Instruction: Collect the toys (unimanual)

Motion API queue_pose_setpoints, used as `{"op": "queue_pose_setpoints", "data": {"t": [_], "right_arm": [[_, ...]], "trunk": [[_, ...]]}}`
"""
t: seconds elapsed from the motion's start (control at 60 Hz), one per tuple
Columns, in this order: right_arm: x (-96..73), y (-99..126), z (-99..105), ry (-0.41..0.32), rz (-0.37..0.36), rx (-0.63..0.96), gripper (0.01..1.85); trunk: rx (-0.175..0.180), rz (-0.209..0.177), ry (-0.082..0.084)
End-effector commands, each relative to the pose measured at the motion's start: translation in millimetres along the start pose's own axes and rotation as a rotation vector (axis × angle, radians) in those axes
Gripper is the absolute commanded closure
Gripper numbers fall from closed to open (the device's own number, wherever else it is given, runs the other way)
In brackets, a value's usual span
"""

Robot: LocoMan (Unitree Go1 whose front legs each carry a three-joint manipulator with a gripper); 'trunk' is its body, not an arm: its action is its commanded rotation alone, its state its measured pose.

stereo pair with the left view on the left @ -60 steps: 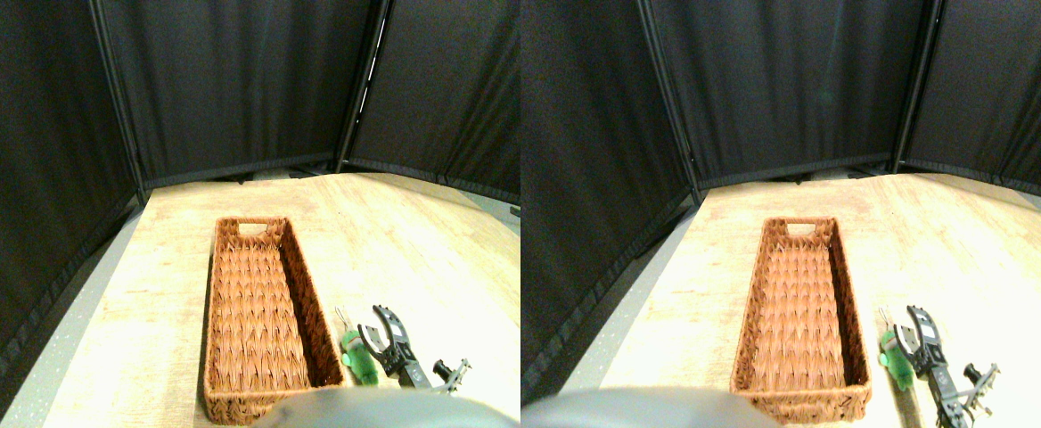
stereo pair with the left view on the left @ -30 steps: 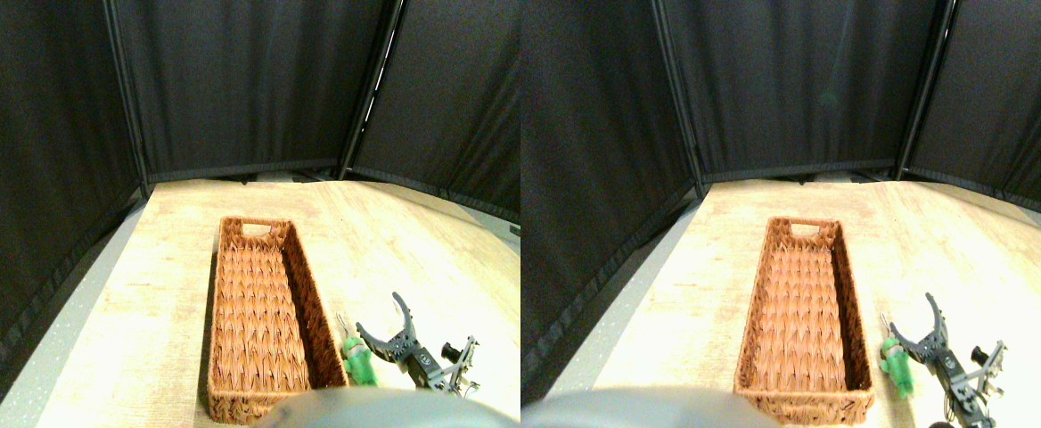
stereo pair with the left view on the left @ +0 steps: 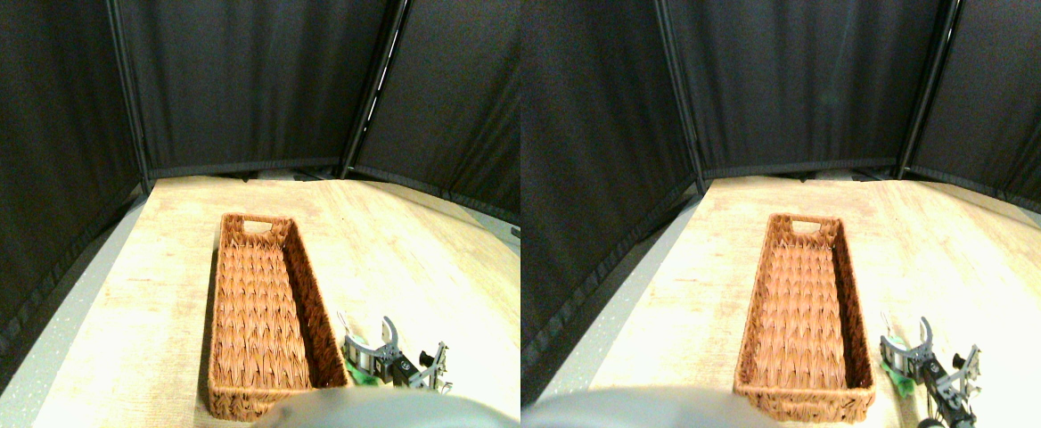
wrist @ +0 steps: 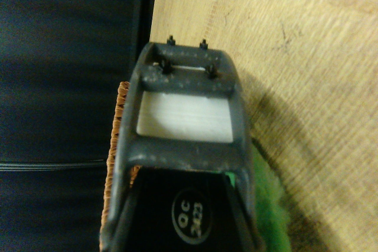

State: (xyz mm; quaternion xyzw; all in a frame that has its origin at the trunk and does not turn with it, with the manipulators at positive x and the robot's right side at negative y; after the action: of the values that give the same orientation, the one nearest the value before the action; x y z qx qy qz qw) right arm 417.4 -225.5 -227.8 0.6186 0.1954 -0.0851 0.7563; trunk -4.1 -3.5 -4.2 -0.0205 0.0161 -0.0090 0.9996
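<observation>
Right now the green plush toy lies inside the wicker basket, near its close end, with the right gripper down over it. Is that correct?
Not quite. The green plush toy lies on the wooden table, outside the wicker basket, just beside the right wall of its near end. The right gripper is indeed down over it. The stereo pair view shows this, and the basket is empty there.

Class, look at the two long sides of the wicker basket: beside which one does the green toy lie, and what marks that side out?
The green toy lies beside the basket's right long wall, near its front corner, where the right gripper stands over it.
</observation>
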Motion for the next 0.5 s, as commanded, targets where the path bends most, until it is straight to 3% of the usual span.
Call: {"op": "queue_pose_setpoints", "data": {"t": [0.017,0.167,0.5], "right_arm": [[-3.9,8,-3,0.041,0.067,0.048,0.99],[-2.9,-3,-5,0.035,0.048,0.066,0.90],[6.3,-34,-2,-0.008,0.003,0.084,0.82]], "trunk": [[-0.016,0.011,0.023],[-0.018,0.013,0.018],[-0.015,0.014,0.026]]}}
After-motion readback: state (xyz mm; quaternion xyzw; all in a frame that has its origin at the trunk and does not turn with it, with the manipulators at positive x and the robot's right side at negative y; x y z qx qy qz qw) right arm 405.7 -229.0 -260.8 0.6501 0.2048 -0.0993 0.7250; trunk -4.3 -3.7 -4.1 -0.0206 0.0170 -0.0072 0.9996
